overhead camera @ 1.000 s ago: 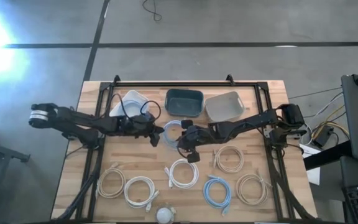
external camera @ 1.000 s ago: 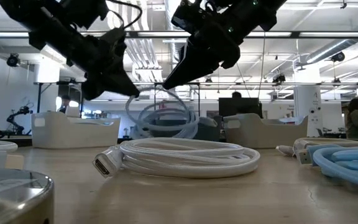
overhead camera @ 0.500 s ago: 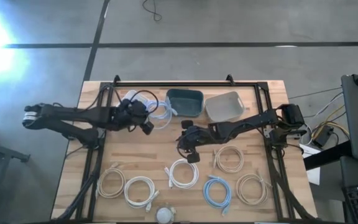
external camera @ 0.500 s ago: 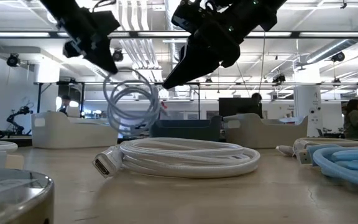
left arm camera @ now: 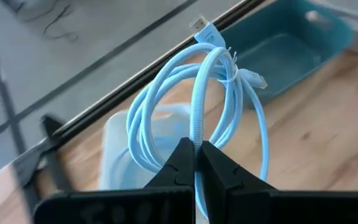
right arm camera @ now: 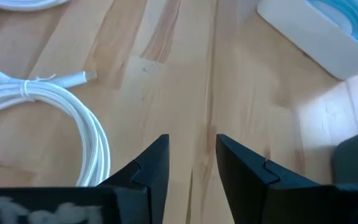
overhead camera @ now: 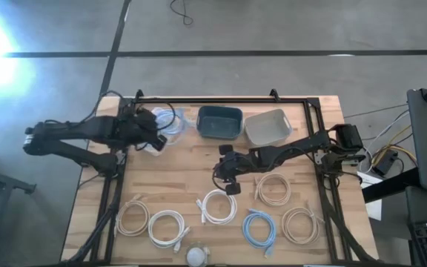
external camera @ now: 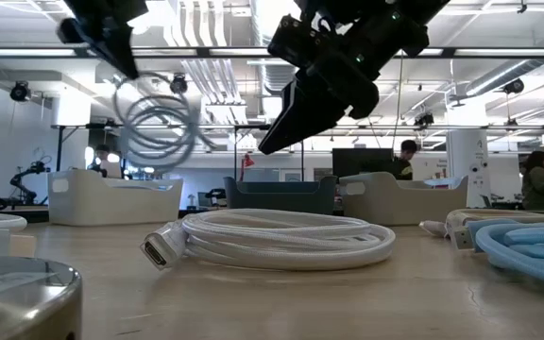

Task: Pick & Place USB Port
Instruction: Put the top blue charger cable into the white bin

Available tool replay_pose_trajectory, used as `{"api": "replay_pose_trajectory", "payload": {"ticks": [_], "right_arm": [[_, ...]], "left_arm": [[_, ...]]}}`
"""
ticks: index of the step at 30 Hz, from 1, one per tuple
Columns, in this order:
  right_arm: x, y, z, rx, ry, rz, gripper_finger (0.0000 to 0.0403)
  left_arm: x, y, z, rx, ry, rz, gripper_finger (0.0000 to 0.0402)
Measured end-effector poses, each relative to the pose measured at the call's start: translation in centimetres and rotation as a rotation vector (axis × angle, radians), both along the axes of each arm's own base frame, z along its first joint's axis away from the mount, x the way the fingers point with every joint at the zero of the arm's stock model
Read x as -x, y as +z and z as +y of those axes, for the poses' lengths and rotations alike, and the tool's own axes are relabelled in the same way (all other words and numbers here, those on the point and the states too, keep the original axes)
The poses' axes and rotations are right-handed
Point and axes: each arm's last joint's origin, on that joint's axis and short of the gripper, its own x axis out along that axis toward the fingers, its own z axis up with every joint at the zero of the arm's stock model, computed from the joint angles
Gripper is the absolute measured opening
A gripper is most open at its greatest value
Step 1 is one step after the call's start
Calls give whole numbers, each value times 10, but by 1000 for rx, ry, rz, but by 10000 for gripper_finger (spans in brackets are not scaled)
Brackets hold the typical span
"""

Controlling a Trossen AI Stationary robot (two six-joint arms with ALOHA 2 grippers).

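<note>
A robotics lab or workshop: beyond the wooden table stretch ceiling pipes, white pillars, another robot arm and people at monitors; concrete floor surrounds the table.

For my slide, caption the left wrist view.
Left claw shut on a light blue coiled cable, held above the white bin.

surface: wooden table | back edge: white bin, teal bin, grey bin | front half: coiled cables, white, cream, blue | front edge: small round tin
</note>
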Motion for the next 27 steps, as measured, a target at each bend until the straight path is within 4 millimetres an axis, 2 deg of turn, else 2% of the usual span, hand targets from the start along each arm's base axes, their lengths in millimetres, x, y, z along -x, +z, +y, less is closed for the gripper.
{"api": "replay_pose_trajectory", "payload": {"ticks": [4,7,12,21,27], "right_arm": [[0,0,-1,0,-3,-2,132],[0,0,-1,-8,-9,-7,128],[-1,0,-4,-19,-29,-8,120],[-1,0,-4,-16,-29,-11,119],[-1,0,-5,-16,-29,-13,126]], "left_arm": [[22,6,0,39,74,40,5],[33,2,-1,82,105,71,5],[34,-23,-2,143,123,143,5],[32,-73,3,-89,223,222,5],[32,-90,3,-74,236,222,13]]}}
